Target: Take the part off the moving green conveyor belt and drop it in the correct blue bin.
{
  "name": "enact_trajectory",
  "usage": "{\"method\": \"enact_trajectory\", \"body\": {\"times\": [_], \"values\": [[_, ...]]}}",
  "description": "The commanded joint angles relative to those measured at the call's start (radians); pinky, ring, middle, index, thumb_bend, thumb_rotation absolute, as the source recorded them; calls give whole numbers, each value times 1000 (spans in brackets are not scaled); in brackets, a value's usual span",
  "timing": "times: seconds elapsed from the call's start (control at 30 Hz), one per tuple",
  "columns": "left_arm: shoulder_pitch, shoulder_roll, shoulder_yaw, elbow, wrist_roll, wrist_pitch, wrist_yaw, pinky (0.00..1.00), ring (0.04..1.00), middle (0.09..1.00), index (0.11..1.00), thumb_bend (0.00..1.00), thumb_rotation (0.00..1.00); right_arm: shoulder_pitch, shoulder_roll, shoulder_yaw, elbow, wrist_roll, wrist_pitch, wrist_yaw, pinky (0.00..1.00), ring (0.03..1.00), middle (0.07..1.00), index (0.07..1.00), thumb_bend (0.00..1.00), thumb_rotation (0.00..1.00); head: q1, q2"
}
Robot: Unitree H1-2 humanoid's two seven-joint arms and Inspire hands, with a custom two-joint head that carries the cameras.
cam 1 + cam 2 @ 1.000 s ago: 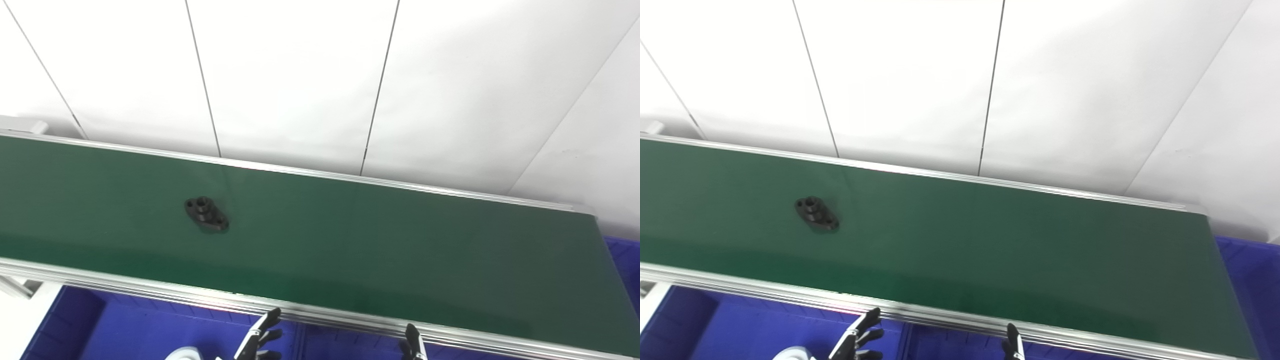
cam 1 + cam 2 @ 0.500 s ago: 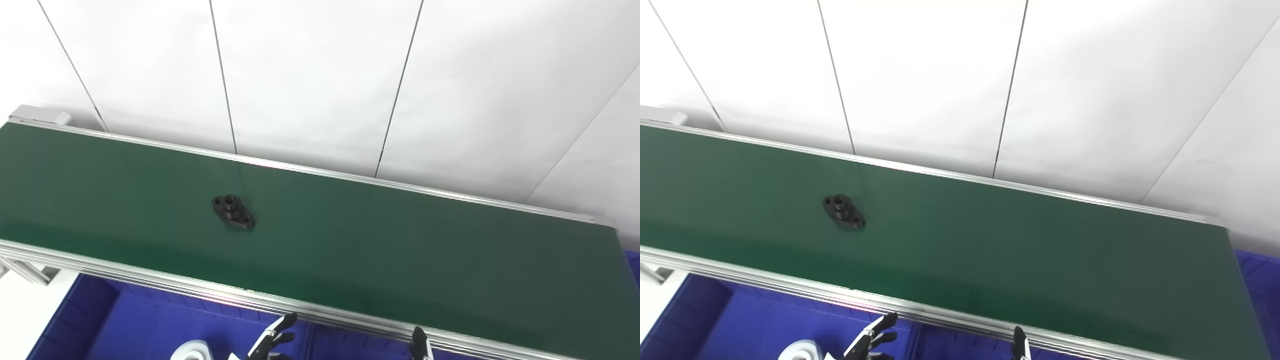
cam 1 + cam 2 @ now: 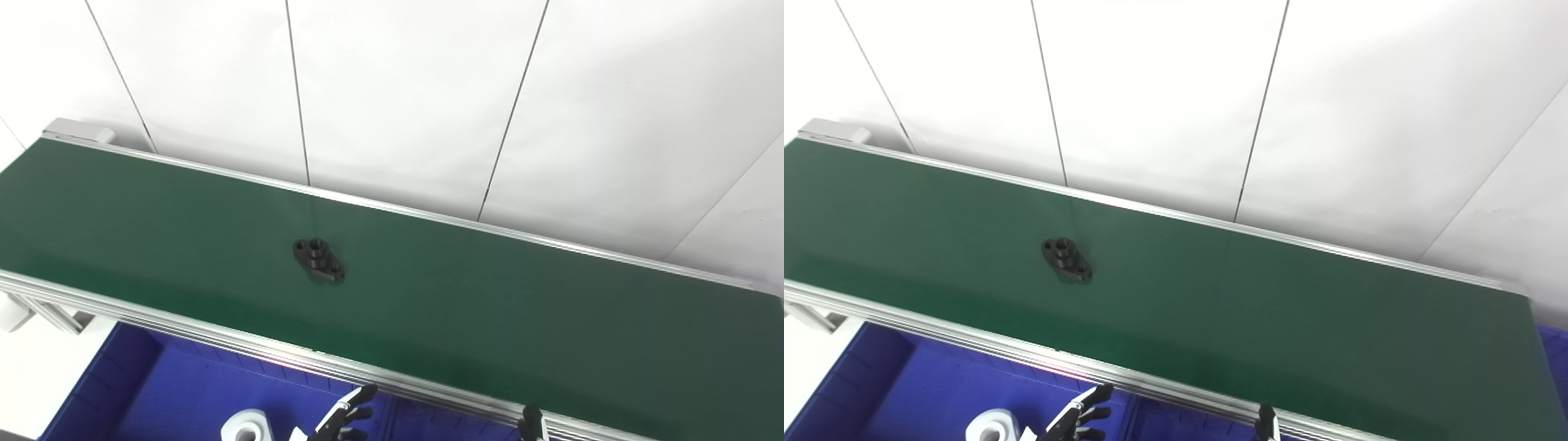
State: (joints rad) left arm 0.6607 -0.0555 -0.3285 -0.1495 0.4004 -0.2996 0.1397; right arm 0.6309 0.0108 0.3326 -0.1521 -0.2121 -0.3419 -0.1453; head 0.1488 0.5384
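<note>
A black flanged part with a raised hub and bolt holes lies flat near the middle of the green conveyor belt; it also shows in the right eye view. Only the spread fingertips of my left hand show at the bottom edge, below the belt's near rail, over the blue bin, holding nothing. Of my right hand only one dark fingertip shows at the bottom edge. Both hands are well short of the part.
A white ring-shaped piece lies in the left blue bin. A second blue bin adjoins it to the right, and another blue bin sits past the belt's right end. An aluminium rail edges the belt; white wall panels stand behind.
The camera has panned left, so the whole picture slid right. Against the wall seams the black part has also moved a little to the right along the belt. The hands have stayed low.
</note>
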Motion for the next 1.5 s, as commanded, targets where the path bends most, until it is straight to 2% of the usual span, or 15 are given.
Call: {"method": "enact_trajectory", "body": {"times": [0.0, 0.13, 0.2, 0.23, 0.37, 0.5, 0.63, 0.7, 0.77, 0.87, 0.97, 1.1, 1.27, 1.37, 1.47], "values": [[-20, -88, -80, 20, 41, -1, 10, 611, 793, 865, 845, 692, 848, -3, 7, -5, -65, -60, -52, -3, 1000, 1000, 1000, 1000, 719, 1000, -10, 3], [-29, -84, -76, 22, 27, -4, 6, 643, 796, 870, 845, 671, 837, -23, 20, -26, -156, -216, 7, -12, 1000, 996, 1000, 1000, 708, 999, -44, 13], [-32, -76, -76, 13, 15, 5, -8, 669, 815, 878, 854, 659, 830, -47, 31, -40, -205, -316, 46, -10, 983, 986, 1000, 1000, 719, 962, -60, 16], [-34, -73, -75, 11, 12, 5, -10, 671, 816, 879, 854, 658, 830, -76, 37, -48, -231, -367, 73, 1, 982, 986, 1000, 1000, 721, 960, -70, 18], [-37, -75, -70, 25, 16, -15, 4, 614, 805, 868, 851, 642, 816, -196, 45, -60, -294, -502, 166, 57, 880, 940, 970, 1000, 710, 841, -79, 23], [-33, -76, -69, 32, 13, -33, 14, 623, 818, 867, 848, 653, 808, -325, 67, -66, -319, -587, 276, 126, 774, 916, 955, 985, 814, 760, -81, 27], [-30, -75, -69, 22, 1, -28, 7, 629, 818, 865, 848, 649, 806, -461, 78, -67, -279, -672, 351, 153, 755, 898, 945, 972, 840, 720, -83, 28], [-30, -73, -68, 26, -13, -36, 5, 604, 806, 866, 849, 657, 795, -521, 77, -71, -253, -720, 380, 162, 694, 859, 922, 947, 873, 679, -84, 29], [-32, -71, -68, 35, -21, -48, 7, 579, 794, 867, 850, 668, 788, -569, 63, -68, -223, -776, 395, 158, 674, 828, 893, 918, 892, 647, -86, 31], [-27, -65, -72, 15, -25, -24, -8, 580, 796, 872, 857, 684, 801, -624, 48, -54, -200, -889, 439, 180, 695, 833, 889, 916, 902, 671, -93, 36], [-25, -65, -74, 9, -30, -20, -11, 587, 806, 874, 857, 689, 797, -677, 48, -43, -170, -957, 474, 198, 723, 842, 897, 918, 912, 671, -93, 36], [-26, -67, -75, 14, -29, -30, -5, 593, 814, 876, 857, 673, 785, -740, 50, -30, -108, -991, 495, 190, 760, 846, 890, 906, 925, 631, -93, 39], [-20, -83, -84, 11, -7, -24, 7, 624, 815, 876, 848, 675, 816, -847, 58, 1, -2, -1068, 555, 228, 724, 825, 882, 892, 957, 621, -82, 41], [-19, -92, -90, 19, 12, -36, 21, 617, 802, 867, 839, 664, 823, -897, 56, 27, 59, -1098, 574, 250, 750, 825, 877, 884, 984, 686, -77, 41], [-22, -95, -100, 25, 6, -42, 14, 595, 800, 874, 847, 670, 821, -930, 56, 47, 111, -1103, 585, 250, 755, 829, 875, 869, 999, 705, -72, 43]]}}
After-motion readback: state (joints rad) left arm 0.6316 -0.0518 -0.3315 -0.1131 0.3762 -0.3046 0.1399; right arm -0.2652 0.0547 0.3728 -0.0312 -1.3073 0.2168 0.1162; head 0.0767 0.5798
